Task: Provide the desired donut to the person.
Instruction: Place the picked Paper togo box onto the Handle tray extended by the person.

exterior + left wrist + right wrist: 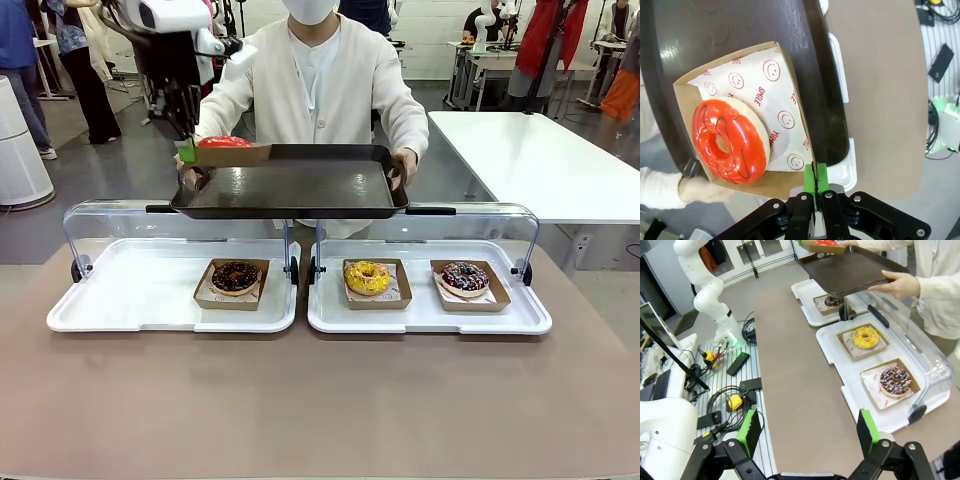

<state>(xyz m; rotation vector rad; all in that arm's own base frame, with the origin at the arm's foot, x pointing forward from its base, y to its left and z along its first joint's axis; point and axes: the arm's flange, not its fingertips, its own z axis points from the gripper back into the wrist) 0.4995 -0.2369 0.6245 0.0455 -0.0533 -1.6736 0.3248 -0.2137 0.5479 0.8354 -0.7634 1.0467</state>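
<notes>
Pinching the cardboard tray (767, 186) shut-jawed, our left gripper (815, 181) bears a glossy red, dark-squiggled donut (746, 161). Our right gripper (808, 428) gapes empty.

desk (300, 400): brown matte top, runs the full width | left white tray (130, 295): flat on the desk's far half, left of the middle, left clear lid (110, 225) tipped up behind it | right white tray (420, 318): just beside it, narrow gap between, right clear lid (480, 222) raised likewise
</notes>
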